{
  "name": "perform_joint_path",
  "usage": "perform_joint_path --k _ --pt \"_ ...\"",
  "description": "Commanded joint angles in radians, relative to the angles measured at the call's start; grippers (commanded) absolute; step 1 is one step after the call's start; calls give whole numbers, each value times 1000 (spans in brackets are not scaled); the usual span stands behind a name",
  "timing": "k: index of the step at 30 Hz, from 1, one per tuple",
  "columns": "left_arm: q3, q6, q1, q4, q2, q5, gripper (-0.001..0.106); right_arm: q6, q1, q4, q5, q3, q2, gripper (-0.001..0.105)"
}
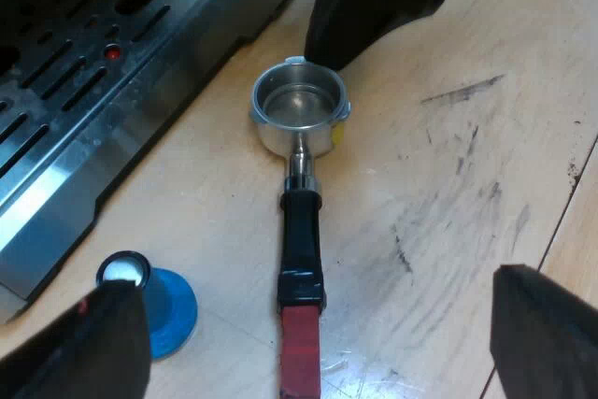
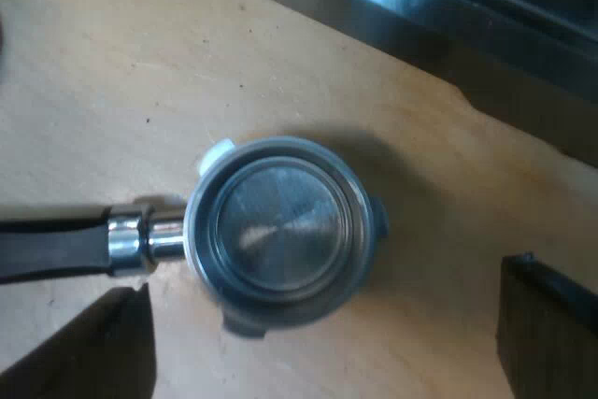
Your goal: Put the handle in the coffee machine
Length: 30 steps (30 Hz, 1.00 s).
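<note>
1. Jaws of the left gripper (image 1: 318, 334) stand wide apart and hold nothing. Its two black fingers (image 1: 547, 334) sit one on each side of the holder's red end, clear of it.
2. Jaws of the right gripper (image 2: 322, 282) are likewise spread and empty, with one finger on each side of the basket. Neither finger touches the rim.
3. The metal holder (image 1: 299, 114) lies loose on the wooden table (image 1: 448, 193) and is not locked into the machine. Its basket (image 2: 280, 221) faces up and shows bare metal at the bottom.
4. A short chrome neck leads from the basket to the dark handle (image 1: 301, 231), which finishes in the red end (image 1: 301, 352). The handle lies flat along the table.
5. The espresso machine (image 1: 140, 100) is close by, and its slotted steel drip tray (image 1: 75, 63) is near the basket end of the holder. From the right wrist, the machine's steel base runs just beyond the basket.
6. A blue tamper (image 1: 163, 306) sits on the table between the drip tray and the dark handle, apart from both. It is upright.
7. From the left wrist, the right gripper hangs just over the basket's rim.
8. Dark scuff marks (image 1: 462, 91) cross the table beside the holder.
</note>
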Motion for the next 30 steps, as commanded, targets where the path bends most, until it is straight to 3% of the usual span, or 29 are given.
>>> perform_joint_path --k 1,30 --pt "-2 -6 0 -13 0 5 77 -23 -4 -33 -9 -9 20 76" --pt "-2 3 0 -13 0 5 77 -31 -6 -114 -74 -9 222 76"
